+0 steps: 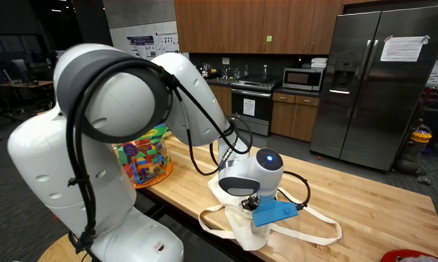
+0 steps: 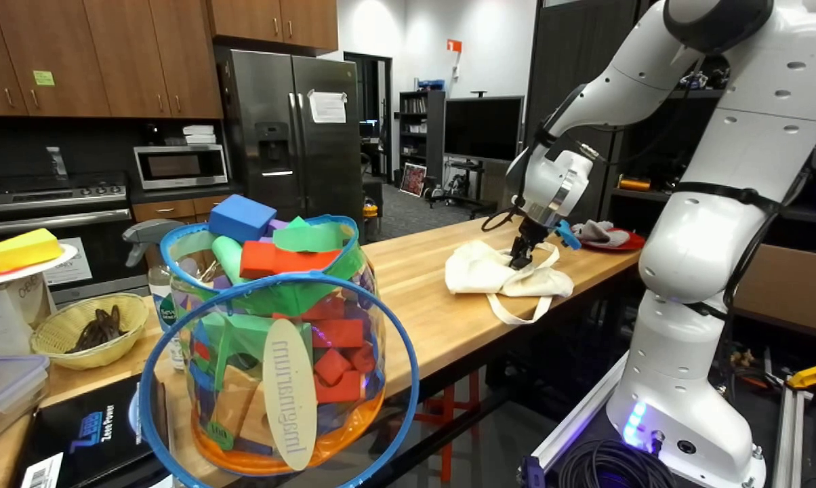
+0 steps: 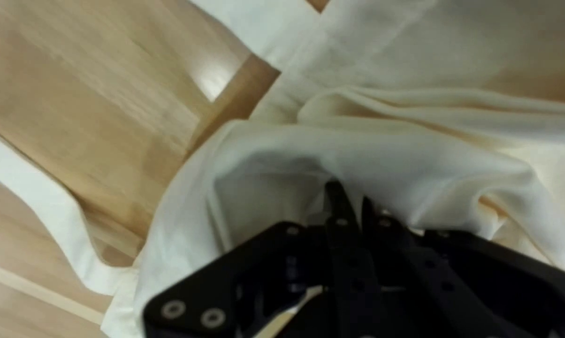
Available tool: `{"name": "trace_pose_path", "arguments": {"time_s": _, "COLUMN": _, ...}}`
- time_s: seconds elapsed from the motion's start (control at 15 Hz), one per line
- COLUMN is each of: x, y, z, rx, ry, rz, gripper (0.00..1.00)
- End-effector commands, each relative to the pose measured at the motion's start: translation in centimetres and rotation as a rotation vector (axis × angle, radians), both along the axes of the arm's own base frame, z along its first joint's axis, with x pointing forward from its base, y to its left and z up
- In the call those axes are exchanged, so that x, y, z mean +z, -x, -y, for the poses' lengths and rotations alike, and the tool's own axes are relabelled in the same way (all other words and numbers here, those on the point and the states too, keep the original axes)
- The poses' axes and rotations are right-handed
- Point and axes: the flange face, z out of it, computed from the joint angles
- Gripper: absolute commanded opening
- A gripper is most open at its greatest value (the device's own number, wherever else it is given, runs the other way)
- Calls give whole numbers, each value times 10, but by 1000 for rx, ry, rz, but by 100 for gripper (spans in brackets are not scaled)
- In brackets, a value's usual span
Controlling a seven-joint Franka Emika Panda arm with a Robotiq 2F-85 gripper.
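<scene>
At the near edge of the table in an exterior view, the cloth bag lay under the robot's wrist, a strap looped out to the right. In an exterior view, the gripper pointed down into the bag's middle, the bag stretching left to right beneath it. In the wrist view, the fingertips were together, pinching what looked like a thin fold, more cloth spreading far and right.
</scene>
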Motion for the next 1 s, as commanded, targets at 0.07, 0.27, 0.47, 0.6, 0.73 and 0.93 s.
{"name": "trace_pose_path", "arguments": {"time_s": 0.07, "x": 15, "y": 30, "z": 50, "rx": -82, "ry": 53, "rz": 34, "gripper": 1}}
{"name": "trace_pose_path", "arguments": {"time_s": 0.27, "x": 36, "y": 14, "z": 71, "rx": -53, "ry": 114, "rz": 42, "gripper": 1}}
{"name": "trace_pose_path", "arguments": {"time_s": 0.47, "x": 85, "y": -36, "z": 67, "rx": 3, "ry": 172, "rz": 102, "gripper": 1}}
{"name": "trace_pose_path", "arguments": {"time_s": 0.6, "x": 122, "y": -67, "z": 52, "rx": 44, "ry": 204, "rz": 169, "gripper": 1}}
{"name": "trace_pose_path", "arguments": {"time_s": 0.73, "x": 164, "y": -100, "z": 28, "rx": 99, "ry": 225, "rz": 239, "gripper": 1}}
{"name": "trace_pose_path", "arguments": {"time_s": 0.93, "x": 221, "y": -139, "z": -11, "rx": 186, "ry": 250, "rz": 293, "gripper": 1}}
